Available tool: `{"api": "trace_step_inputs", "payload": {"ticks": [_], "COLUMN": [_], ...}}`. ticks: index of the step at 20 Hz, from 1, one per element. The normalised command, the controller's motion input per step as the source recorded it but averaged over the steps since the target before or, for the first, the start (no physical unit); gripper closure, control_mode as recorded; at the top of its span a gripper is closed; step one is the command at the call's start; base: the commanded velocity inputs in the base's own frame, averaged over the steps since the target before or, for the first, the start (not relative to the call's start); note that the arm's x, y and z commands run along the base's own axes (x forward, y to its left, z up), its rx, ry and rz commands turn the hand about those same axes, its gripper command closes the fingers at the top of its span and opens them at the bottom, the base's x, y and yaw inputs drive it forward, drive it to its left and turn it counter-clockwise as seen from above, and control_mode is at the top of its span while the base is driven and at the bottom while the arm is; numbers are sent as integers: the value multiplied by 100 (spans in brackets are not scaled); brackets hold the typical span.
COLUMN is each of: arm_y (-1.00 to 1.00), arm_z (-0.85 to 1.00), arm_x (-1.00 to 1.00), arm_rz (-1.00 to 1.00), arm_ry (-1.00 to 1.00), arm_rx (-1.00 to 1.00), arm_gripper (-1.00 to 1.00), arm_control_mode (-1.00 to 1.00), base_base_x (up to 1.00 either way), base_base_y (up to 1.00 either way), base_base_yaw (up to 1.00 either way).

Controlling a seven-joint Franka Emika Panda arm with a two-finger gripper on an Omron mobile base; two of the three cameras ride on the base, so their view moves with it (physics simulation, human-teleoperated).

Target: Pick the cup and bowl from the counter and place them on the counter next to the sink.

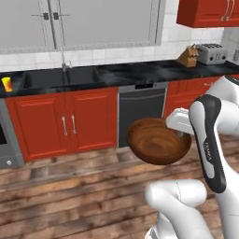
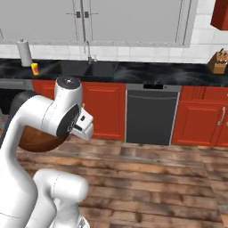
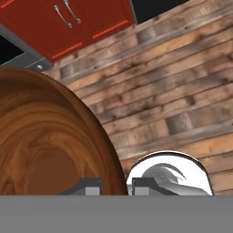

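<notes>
A: So what's around the arm rn?

B: Wood plank floor (image 1: 70, 186) below, nothing between it and the cabinets. Red cabinet fronts (image 1: 65, 123) w/ silver handles, dark dishwasher (image 1: 142, 109) just right of them. Counter (image 1: 140, 70) is glossy black w/ faint white veins. Sink (image 1: 60, 77) is set into it, slim faucet (image 1: 64, 60) behind. Far right on the counter: knife block (image 1: 188, 57) and a toaster (image 1: 211, 52), close together. Right base view also has a paper towel roll (image 2: 24, 52) at the counter's left end.

A: And the task things?

B: Bowl (image 1: 158, 141) is up in the air over the floor, in front of the dishwasher, well off the counter. Wide, round, dark brown wood, glossy grained inside, tilted so the inside faces the left base cam. Cup (image 1: 7, 84) is tiny, yellow w/ an orange-red patch, upright on the counter just left of the sink.

A: Gripper?

B: Gripper (image 3: 116, 185) is narrow, clamped on the bowl rim. Hand view shows one fingertip inside the bowl, one outside, rim between them.

A: Any writing?

B: Small vertical lettering on the dark arm joint in the left base view, too blurred to read.
</notes>
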Motion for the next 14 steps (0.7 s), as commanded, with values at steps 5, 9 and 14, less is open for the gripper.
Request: {"api": "trace_step_inputs", "payload": {"ticks": [5, 9, 14], "arm_y": [0, 0, 0], "arm_z": [0, 0, 0], "arm_x": [0, 0, 0], "arm_rz": [0, 0, 0], "arm_ry": [0, 0, 0], "arm_rx": [0, 0, 0], "arm_gripper": [100, 100, 100], "arm_control_mode": [100, 100, 100], "base_base_x": [100, 100, 100], "base_base_y": [0, 0, 0], "base_base_yaw": [-13, -11, -7]}}
